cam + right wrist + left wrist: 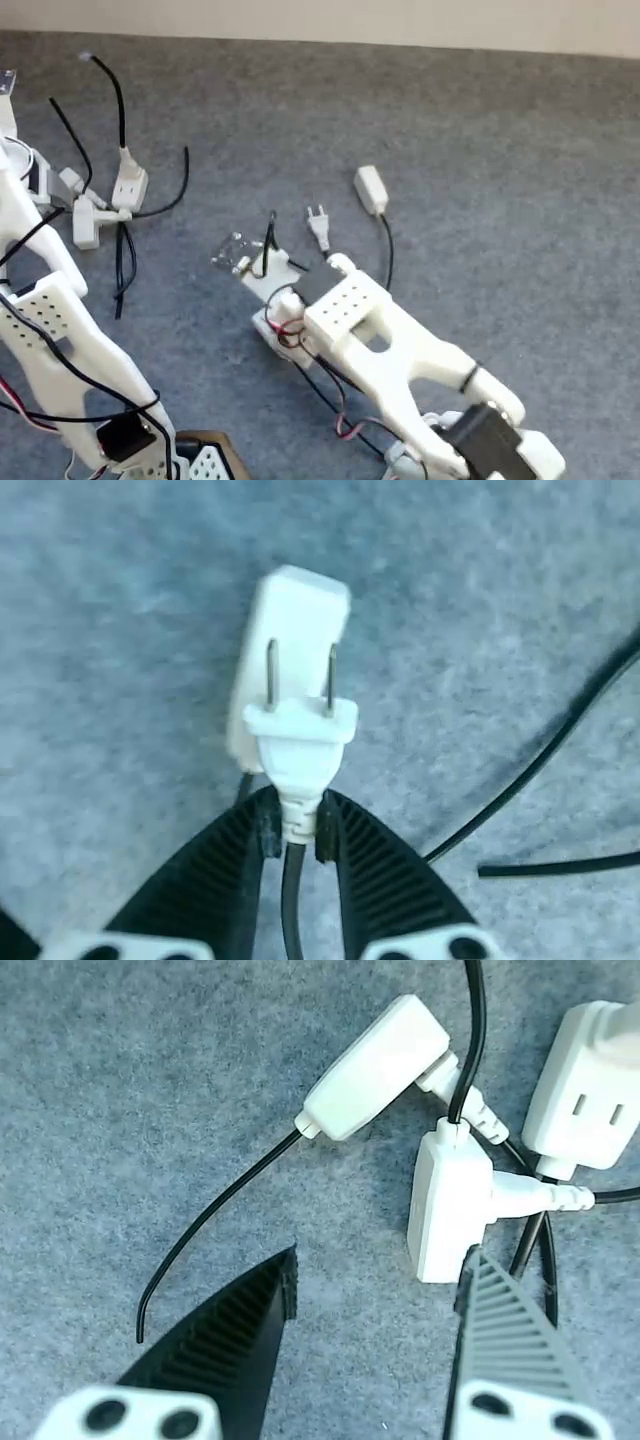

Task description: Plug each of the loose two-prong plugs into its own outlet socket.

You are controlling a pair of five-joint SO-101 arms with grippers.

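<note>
— Grey carpet-like table surface (500, 150) across whole frame, pale wall strip (400, 20) along upper edge. Soft nap, likely to let light parts slide. Main hazards?

— Largest first: right gripper (295, 825), near centre of high view, clamped on neck of two-prong plug (298, 735), just above cord. Hold just behind plug body, so plug likely to pivot under any push. Prongs aimed toward outlet socket just under right gripper, apart from it and unanchored. Socket probably shoved away rather than entered.

— And toward left edge?

— Left gripper (380, 1270), jaws apart, holding nothing, hovering just beside cluster of white sockets (450, 1210) and black cords (220, 1205) at upper left of high view. Risk of snagging a cord or dragging whole cluster along. Smallest point: thin prongs (271, 675), easily misaligned with slots, then bent or jammed against socket face.
</note>
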